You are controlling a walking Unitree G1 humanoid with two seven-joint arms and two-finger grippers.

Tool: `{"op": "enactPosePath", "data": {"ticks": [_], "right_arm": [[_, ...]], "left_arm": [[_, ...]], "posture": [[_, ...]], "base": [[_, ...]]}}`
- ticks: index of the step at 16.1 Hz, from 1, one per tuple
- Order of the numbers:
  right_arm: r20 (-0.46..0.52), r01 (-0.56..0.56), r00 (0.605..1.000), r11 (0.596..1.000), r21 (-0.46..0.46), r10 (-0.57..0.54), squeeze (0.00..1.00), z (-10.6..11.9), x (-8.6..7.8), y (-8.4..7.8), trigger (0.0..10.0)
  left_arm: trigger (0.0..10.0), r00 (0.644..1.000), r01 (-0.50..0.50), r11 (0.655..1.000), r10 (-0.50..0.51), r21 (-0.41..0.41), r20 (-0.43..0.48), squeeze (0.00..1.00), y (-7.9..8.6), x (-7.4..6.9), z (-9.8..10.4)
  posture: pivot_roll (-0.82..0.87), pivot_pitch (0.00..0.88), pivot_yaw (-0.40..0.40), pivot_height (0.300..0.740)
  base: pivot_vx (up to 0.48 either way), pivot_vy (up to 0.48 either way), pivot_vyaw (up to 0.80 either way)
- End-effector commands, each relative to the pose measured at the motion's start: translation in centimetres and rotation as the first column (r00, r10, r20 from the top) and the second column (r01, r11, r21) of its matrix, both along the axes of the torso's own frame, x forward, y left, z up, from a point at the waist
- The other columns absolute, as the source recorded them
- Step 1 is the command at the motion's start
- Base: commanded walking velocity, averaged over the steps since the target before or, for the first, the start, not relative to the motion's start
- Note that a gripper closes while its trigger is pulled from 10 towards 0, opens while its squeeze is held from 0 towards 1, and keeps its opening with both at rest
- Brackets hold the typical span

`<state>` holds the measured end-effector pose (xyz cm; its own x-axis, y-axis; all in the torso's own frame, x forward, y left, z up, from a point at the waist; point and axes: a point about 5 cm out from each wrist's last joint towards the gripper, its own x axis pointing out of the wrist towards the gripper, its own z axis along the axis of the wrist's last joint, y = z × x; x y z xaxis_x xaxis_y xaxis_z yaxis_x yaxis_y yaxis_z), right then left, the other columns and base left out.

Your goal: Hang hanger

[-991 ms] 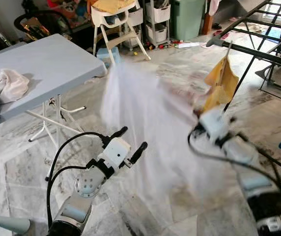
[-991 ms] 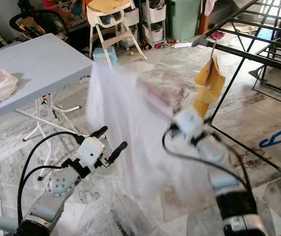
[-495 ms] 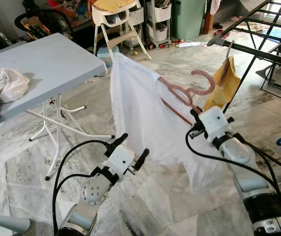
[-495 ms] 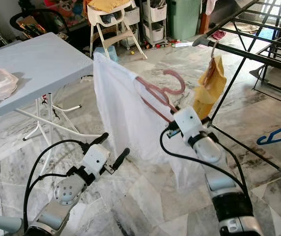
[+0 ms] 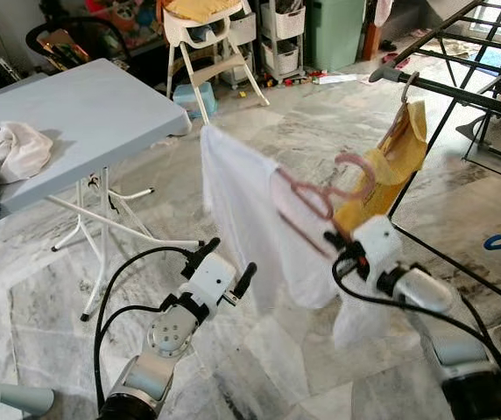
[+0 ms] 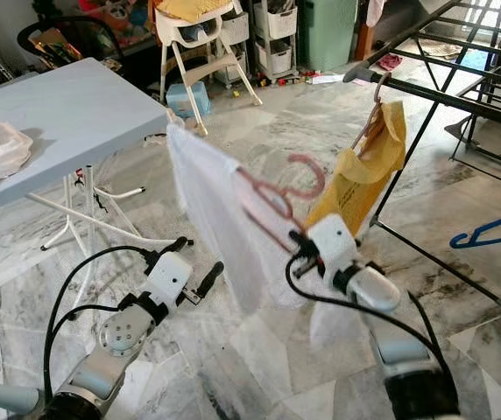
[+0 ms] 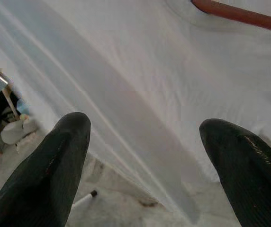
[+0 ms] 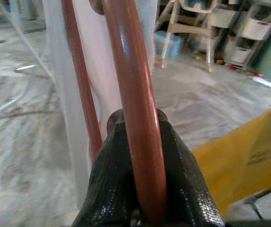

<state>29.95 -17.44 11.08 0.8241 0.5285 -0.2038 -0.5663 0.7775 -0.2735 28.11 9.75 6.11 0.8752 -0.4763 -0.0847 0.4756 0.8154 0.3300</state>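
No text, label, brand or number could be read anywhere in these views. The yellow garment hanging just beyond the right gripper carried a few faint dark marks that might have been print, but they were too small and blurred to make out.
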Motion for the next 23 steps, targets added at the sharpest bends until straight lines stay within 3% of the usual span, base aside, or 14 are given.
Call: {"op": "enactPosePath", "data": {"ticks": [1, 2, 3, 5, 10, 14, 15, 16, 17, 20, 23], "right_arm": [[0.009, -0.113, 0.993, 0.993, -0.015, 0.114, 0.00, 0.8, -0.8, 0.9, 10.0], [-0.011, -0.123, 0.992, 0.989, -0.078, 0.122, 0.00, 0.2, -1.2, 0.3, 10.0], [-0.038, -0.064, 0.998, 0.980, -0.191, 0.057, 0.00, -1.0, -1.2, -1.4, 10.0], [-0.062, 0.013, 0.998, 0.988, -0.153, -0.023, 0.00, -1.5, -1.1, -1.6, 10.0], [-0.070, -0.037, 0.997, 0.996, -0.085, 0.031, 0.00, -2.1, -2.4, 2.3, 10.0], [-0.070, -0.060, 0.996, 0.996, -0.072, 0.055, 0.00, -1.8, -2.8, 3.5, 10.0], [-0.068, -0.057, 0.996, 0.995, -0.082, 0.052, 0.00, -1.7, -2.9, 3.5, 10.0], [-0.068, -0.055, 0.996, 0.995, -0.083, 0.050, 0.00, -1.7, -2.9, 3.4, 10.0], [-0.068, -0.054, 0.996, 0.995, -0.085, 0.048, 0.00, -1.7, -2.9, 3.3, 10.0], [-0.079, -0.048, 0.996, 0.994, -0.094, 0.041, 0.00, -1.9, -3.2, 3.2, 10.0], [-0.077, -0.051, 0.996, 0.995, -0.090, 0.044, 0.00, -1.8, -3.1, 3.5, 10.0]], "left_arm": [[10.0, 0.999, -0.031, 1.000, 0.031, -0.007, 0.009, 0.00, 0.8, 0.3, 0.2], [10.0, 1.000, -0.017, 1.000, 0.017, -0.010, 0.021, 0.00, 0.7, 0.4, 0.5], [10.0, 1.000, 0.002, 1.000, -0.002, 0.004, 0.021, 0.00, 0.6, 0.4, 0.5], [10.0, 1.000, -0.004, 1.000, 0.003, 0.014, 0.019, 0.00, 0.6, 0.4, 0.3], [10.0, 1.000, 0.003, 0.996, -0.001, -0.085, 0.030, 0.00, -1.3, 0.8, 1.1], [10.0, 0.999, -0.015, 0.994, 0.019, -0.111, 0.029, 0.00, -2.6, 1.3, 1.3], [2.4, 0.997, -0.059, 0.991, 0.064, -0.121, 0.038, 0.00, -2.2, 1.8, 1.5], [2.4, 0.997, -0.068, 0.990, 0.073, -0.122, 0.040, 0.00, -2.1, 1.9, 1.5], [0.0, 0.996, -0.081, 0.989, 0.087, -0.127, 0.038, 0.00, -1.8, 2.1, 1.6], [0.0, 0.986, -0.160, 0.984, 0.164, -0.075, 0.045, 0.00, -0.1, 2.8, 1.3], [0.0, 0.979, -0.190, 0.979, 0.194, -0.068, 0.057, 0.00, 0.5, 3.1, 1.4]], "posture": [[-0.18, 0.051, 0.137, 0.740], [-0.18, 0.051, 0.137, 0.740], [-0.18, 0.050, 0.137, 0.740], [-0.18, 0.047, 0.139, 0.740], [-0.18, 0.042, 0.150, 0.740], [-0.20, 0.043, 0.147, 0.740], [-0.20, 0.044, 0.146, 0.740], [-0.20, 0.044, 0.146, 0.740], [-0.21, 0.044, 0.145, 0.740], [-0.21, 0.042, 0.146, 0.740], [-0.20, 0.040, 0.148, 0.740]], "base": [[0.000, 0.000, 0.00], [0.000, 0.000, 0.00], [0.000, 0.000, 0.00], [0.000, 0.000, 0.00], [0.000, 0.000, 0.00], [0.000, 0.000, 0.00], [0.000, 0.000, 0.00], [0.000, 0.000, 0.00], [0.000, 0.000, 0.00], [0.000, 0.000, 0.00], [0.000, 0.000, 0.00]]}}
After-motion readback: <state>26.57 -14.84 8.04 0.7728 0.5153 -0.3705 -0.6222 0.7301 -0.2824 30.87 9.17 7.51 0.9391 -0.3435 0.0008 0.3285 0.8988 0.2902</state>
